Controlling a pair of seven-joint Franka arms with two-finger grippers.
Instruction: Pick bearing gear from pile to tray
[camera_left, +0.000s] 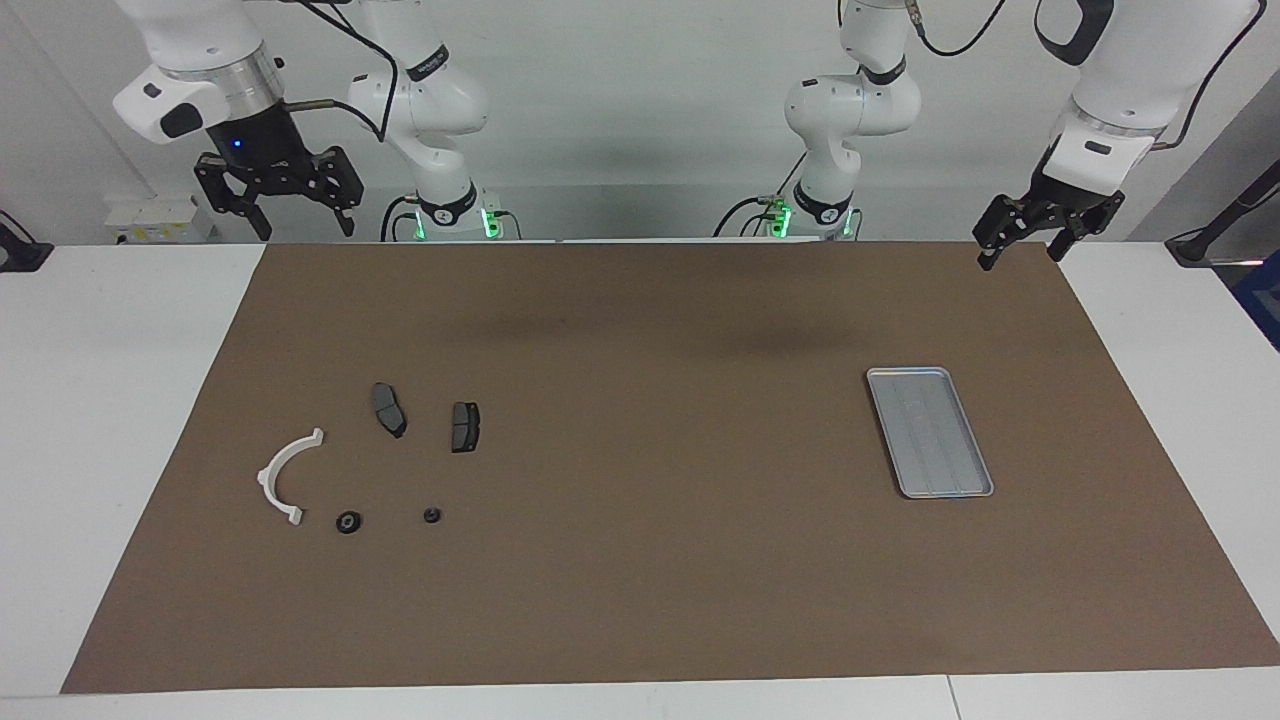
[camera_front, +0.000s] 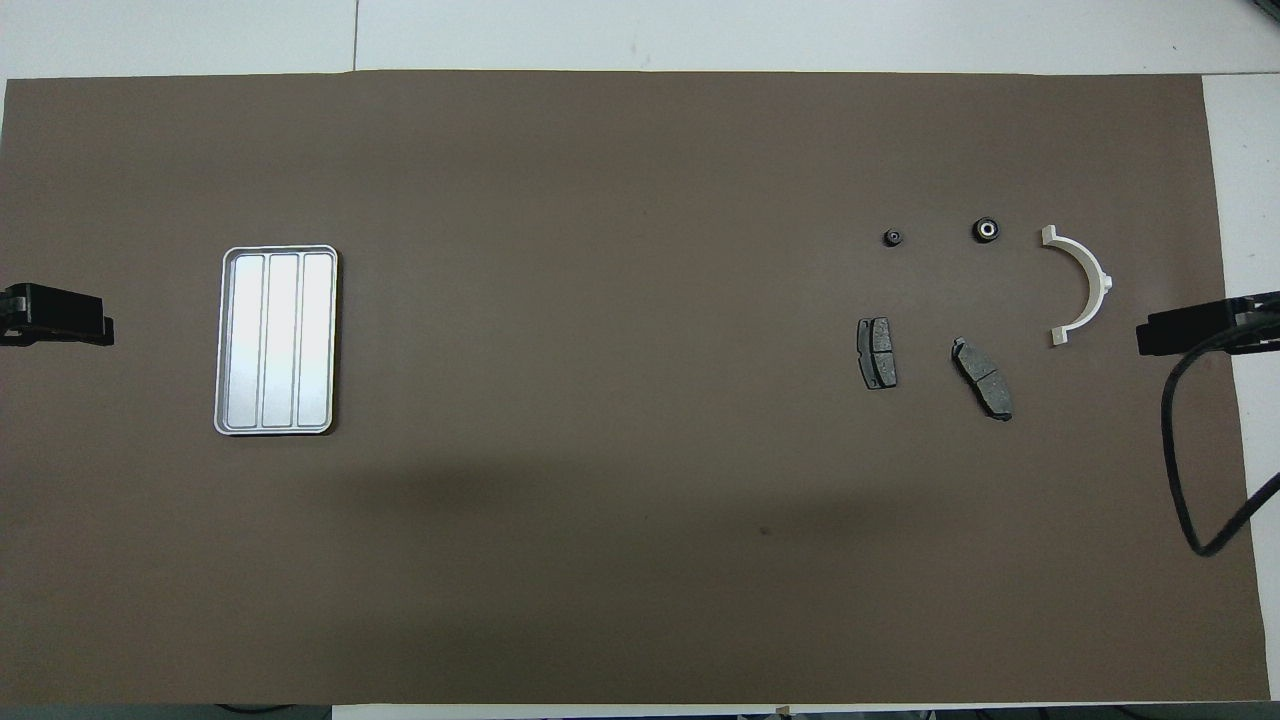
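Nearest the facing camera you have two small black round pieces: the larger ring (camera_left: 348, 521) with a pale centre, and a smaller knob (camera_left: 431, 516) just beside it. Taking the brown mat (camera_left: 640, 600) as a dial in that view, they sit at about eight o'clock with the rest of the pile. A white curved piece (camera_left: 268, 480) lies beside the ring, and two dark pads (camera_left: 388, 408) (camera_left: 465, 426) lie nearer to the robots.

The parts lie apart from one another, none touching, so each can probably be taken singly. The ring looks most like the bearing gear you want, though that is a judgement.

The tray (camera_left: 930, 430) lies at three o'clock, flat on the mat toward the left arm's end of the surface and well apart from the pile. It holds nothing; only its ribs show.

The right end effector (camera_left: 303, 225) hangs at ten o'clock over the mat's corner, fingers apart and empty, on the pile's side, so it seems the natural one to reach. The left end effector (camera_left: 1020, 252) waits at two o'clock, fingers likewise apart and empty.
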